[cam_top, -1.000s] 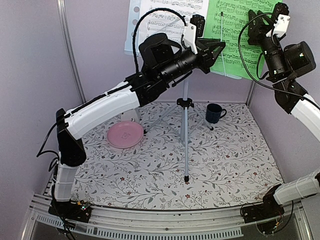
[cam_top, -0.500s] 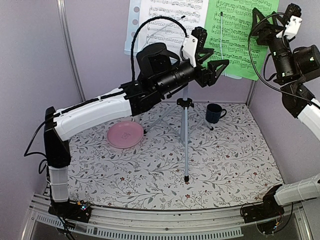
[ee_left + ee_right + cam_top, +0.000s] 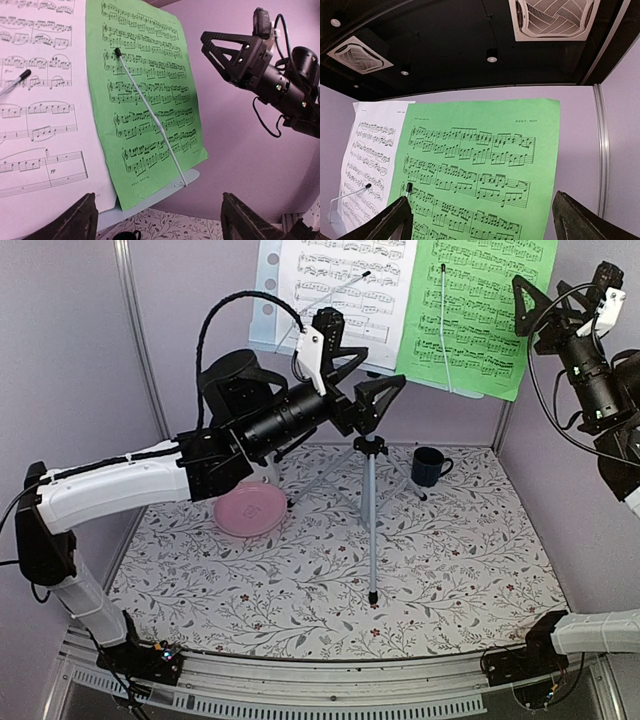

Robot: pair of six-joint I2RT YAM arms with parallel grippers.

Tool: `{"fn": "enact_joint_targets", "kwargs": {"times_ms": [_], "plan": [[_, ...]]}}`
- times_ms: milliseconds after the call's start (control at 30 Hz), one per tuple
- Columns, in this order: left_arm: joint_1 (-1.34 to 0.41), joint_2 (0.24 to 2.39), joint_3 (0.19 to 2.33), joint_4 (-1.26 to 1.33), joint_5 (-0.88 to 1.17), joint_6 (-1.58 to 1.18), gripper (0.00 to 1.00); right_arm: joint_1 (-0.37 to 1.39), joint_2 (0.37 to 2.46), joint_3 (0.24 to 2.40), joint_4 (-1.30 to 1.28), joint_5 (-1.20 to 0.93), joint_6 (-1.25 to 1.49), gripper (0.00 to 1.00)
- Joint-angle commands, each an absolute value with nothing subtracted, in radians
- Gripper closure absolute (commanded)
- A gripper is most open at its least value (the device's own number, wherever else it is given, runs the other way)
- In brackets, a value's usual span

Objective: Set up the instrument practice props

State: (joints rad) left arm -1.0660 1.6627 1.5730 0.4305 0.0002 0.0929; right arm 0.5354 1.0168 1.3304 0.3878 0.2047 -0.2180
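Left tool (image 3: 385, 365) and right tool (image 3: 540, 290) are both gaping wide, holding nothing. Green sheet (image 3: 475, 310) is sitting straight ahead of both on the stand (image 3: 371, 502). It's looking thin and floppy, so I'm guessing pinch a free edge.

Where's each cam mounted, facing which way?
Top external: above, behind the arm bases, looking down at table and music stand; left arm, right arm, left hand, right hand show.
Left wrist: on left arm, facing white sheet and green sheet; own fingers at bottom.
Right wrist: on right arm, tilted up at green sheet and ceiling; own fingers at bottom.
Shared: all three show the green sheet.
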Motion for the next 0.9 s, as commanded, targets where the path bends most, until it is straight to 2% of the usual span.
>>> {"fn": "enact_joint_targets", "kwargs": {"times_ms": [0, 433, 667, 867], "plan": [[-0.986, 1.561, 1.434, 0.431, 0.021, -0.024, 0.14, 0.531, 0.944, 1.289, 0.188, 0.042, -0.166, 0.01], [-0.726, 1.338, 0.941, 0.454, 0.081, -0.26, 0.15, 0.531, 0.756, 1.063, -0.017, -0.073, -0.058, 0.01], [-0.681, 1.395, 0.836, 0.525, 0.133, -0.308, 0.17, 0.531, 0.687, 0.909, -0.035, -0.068, 0.057, 0.01], [-0.669, 1.501, 0.821, 0.552, 0.187, -0.292, 0.23, 0.531, 0.659, 0.692, 0.033, -0.117, 0.22, 0.0]]}}
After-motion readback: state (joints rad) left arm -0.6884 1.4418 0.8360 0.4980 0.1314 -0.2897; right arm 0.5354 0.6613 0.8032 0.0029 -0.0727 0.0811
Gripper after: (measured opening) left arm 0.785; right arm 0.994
